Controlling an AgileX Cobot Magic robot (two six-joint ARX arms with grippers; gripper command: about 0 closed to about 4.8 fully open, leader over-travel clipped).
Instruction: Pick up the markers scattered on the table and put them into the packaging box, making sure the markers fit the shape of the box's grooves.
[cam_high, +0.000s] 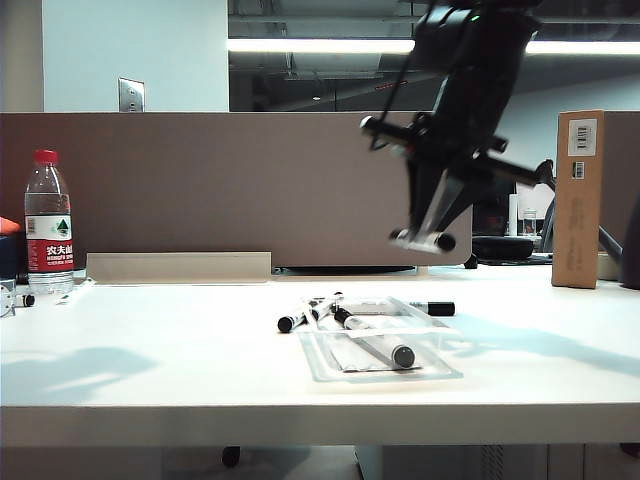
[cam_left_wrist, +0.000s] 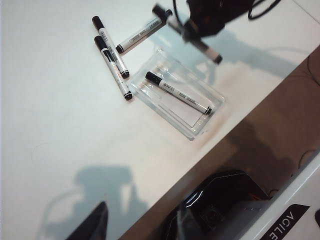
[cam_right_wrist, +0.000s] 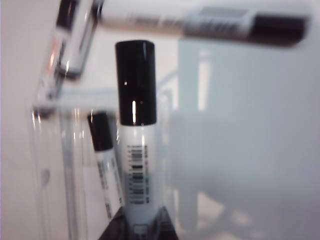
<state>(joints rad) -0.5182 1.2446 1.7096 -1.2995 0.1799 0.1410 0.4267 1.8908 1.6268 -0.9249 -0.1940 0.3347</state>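
The markers lie scattered about the middle of the white bench (cam_high: 150, 360), nearer its front edge than its back. We go from the left of the exterior view. At the far left, by the back edge, stands a water bottle (cam_high: 47, 225) with a red cap and red label. Our left pincer (cam_left_wrist: 92, 225) shows only as one dark finger at the rim of its own wrist view, high over bare bench with nothing near it; how far it is parted we cannot tell.

Toward the middle, three loose markers (cam_high: 312, 311) lie on the bench just left of and behind the packaging box (cam_high: 330, 372), fanned close together; in the left wrist view two of them (cam_left_wrist: 113, 60) lie nearly parallel and a third (cam_left_wrist: 141, 34) lies at an angle to them. The clear box itself sits mid-bench close to the front edge, and one marker (cam_high: 375, 338) lies inside it along a groove. One of the three loose markers lies on the bench just behind the box's right end.

Above the box and to its right hangs our right pincer (cam_high: 425, 238), raised well clear of the bench, its fingers clamped on a marker (cam_right_wrist: 136, 150) held crosswise. In the right wrist view that barrel rises from between the finger pads, black cap outermost.

By the back edge at the far right stands a tall brown cardboard box (cam_high: 579, 198).
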